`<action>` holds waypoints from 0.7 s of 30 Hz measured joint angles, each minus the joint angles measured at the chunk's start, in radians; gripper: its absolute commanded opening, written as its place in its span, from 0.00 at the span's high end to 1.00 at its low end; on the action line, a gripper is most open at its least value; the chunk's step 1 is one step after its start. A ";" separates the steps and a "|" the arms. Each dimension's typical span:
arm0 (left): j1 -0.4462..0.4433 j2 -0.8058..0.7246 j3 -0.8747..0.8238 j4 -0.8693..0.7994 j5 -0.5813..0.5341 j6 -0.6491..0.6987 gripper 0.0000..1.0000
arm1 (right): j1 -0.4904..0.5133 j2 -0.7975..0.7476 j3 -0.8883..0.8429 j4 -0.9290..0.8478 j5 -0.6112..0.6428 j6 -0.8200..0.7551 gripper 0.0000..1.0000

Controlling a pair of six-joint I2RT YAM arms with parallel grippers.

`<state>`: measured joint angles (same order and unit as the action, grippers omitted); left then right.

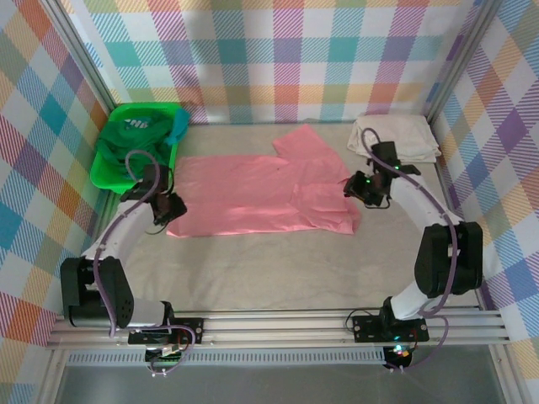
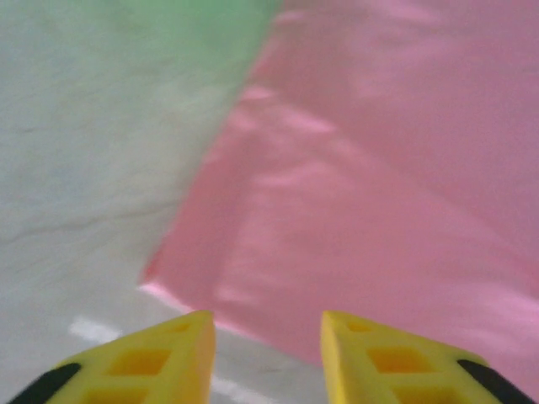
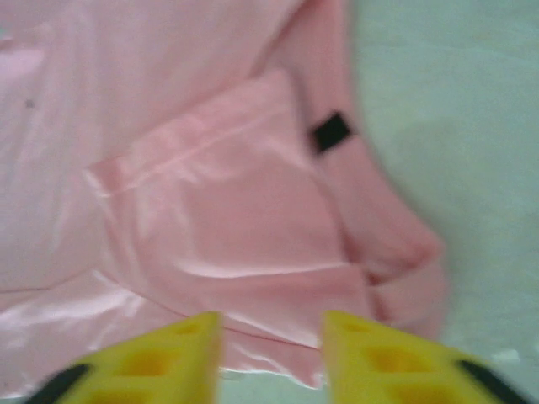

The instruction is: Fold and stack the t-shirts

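A salmon-pink t-shirt (image 1: pixel 261 194) lies spread flat across the middle of the table, one sleeve pointing to the back. My left gripper (image 1: pixel 173 208) hovers at its near-left corner. In the left wrist view the yellow fingers (image 2: pixel 181 353) stand apart with nothing between them, and the shirt's corner (image 2: pixel 354 194) lies just ahead. My right gripper (image 1: pixel 364 192) is over the shirt's right end, open too (image 3: pixel 272 353), above a folded-in sleeve (image 3: pixel 244 219) with a black tag (image 3: pixel 331 132) beside it. A folded cream-white t-shirt (image 1: pixel 396 139) rests at the back right.
A bright green bin (image 1: pixel 108 168) stands at the back left, holding a dark green shirt (image 1: pixel 135 130) and a teal one (image 1: pixel 178 126). Checked walls close in the table on three sides. Bare table surface (image 1: pixel 269 269) runs between the pink shirt and the arm bases.
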<state>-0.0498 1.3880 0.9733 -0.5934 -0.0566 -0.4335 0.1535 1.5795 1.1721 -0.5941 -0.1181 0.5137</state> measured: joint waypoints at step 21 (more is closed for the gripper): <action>-0.058 0.150 -0.265 0.394 0.141 -0.158 0.83 | 0.051 0.097 -0.324 0.346 -0.078 0.172 1.00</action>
<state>-0.1081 1.5383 0.7086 -0.1993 0.0841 -0.5911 0.2050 1.6764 0.8478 -0.2481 -0.1963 0.6857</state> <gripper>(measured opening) 0.157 0.060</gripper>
